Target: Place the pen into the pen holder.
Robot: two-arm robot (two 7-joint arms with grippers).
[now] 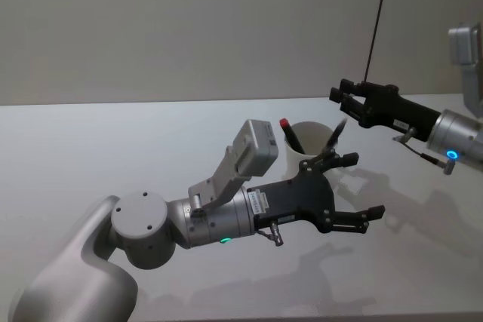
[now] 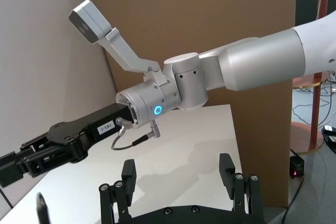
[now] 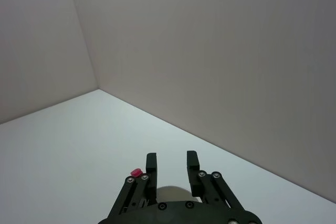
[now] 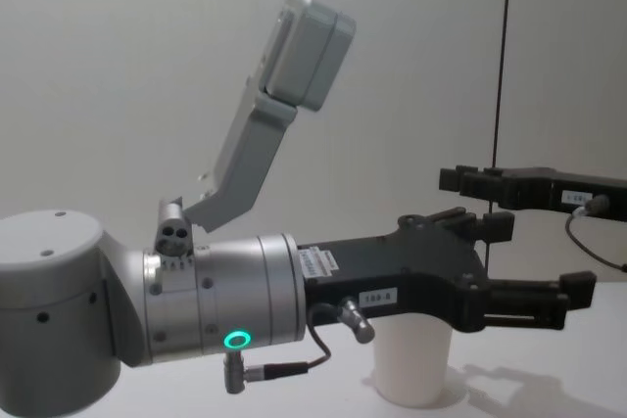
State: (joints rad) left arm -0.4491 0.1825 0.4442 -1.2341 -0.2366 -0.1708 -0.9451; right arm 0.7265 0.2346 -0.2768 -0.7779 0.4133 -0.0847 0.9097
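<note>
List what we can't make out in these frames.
- Pen holder: head view, its lower front is behind the left gripper; chest view, its rim is behind that gripper too.
- Red-capped pen and dark pen: lower ends are inside the cup.
- Right gripper: head view, arm cut by the right edge.

The pen holder [image 1: 308,157] stands mid-bench with two pens leaning out of its mouth, a red-capped pen [image 1: 290,135] on its left side and a dark pen [image 1: 336,135] on its right. The left tool [image 1: 355,190], fingers spread, sits just in front of the cup and blocks the near approach. The right tool [image 1: 341,96], fingers slightly apart, hangs above and to the cup's right. The white bench [image 1: 113,141] lies bare to the left and behind, up to the wall [image 1: 189,28].
</note>
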